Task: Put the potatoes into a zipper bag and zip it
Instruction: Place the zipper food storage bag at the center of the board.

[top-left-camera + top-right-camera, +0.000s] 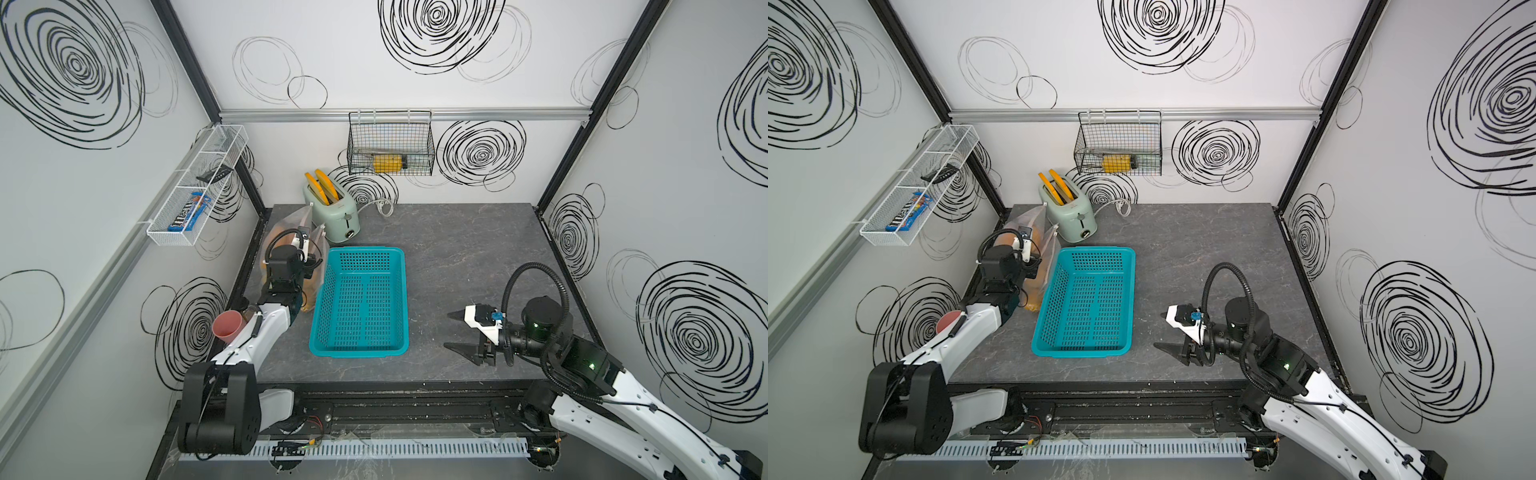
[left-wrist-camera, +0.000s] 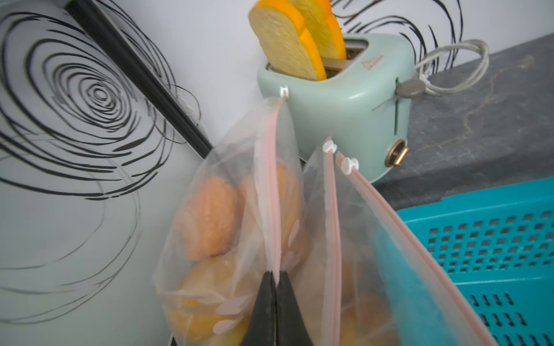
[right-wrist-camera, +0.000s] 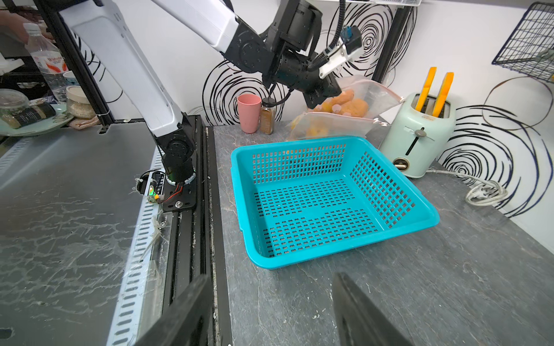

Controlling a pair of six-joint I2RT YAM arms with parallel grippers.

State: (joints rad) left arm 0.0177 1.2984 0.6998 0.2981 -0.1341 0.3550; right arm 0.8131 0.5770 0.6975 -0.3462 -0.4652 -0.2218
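Grey stone-patterned tabletop (image 1: 457,249) sits inside white walls (image 1: 374,62) drawn with black swirls. At far left stands a mint toaster (image 1: 336,216). Just nearer, clear zipper bags (image 2: 239,155) hold the potatoes (image 2: 209,215), beside a teal basket (image 1: 361,250). Along the left edge the left arm stretches to the bags, and the left gripper (image 2: 275,274) is pressed together on one pink zipper strip (image 2: 271,179). At near right the right arm is folded, with the right gripper (image 1: 448,330) turned sideways, pointing left, spread and empty.
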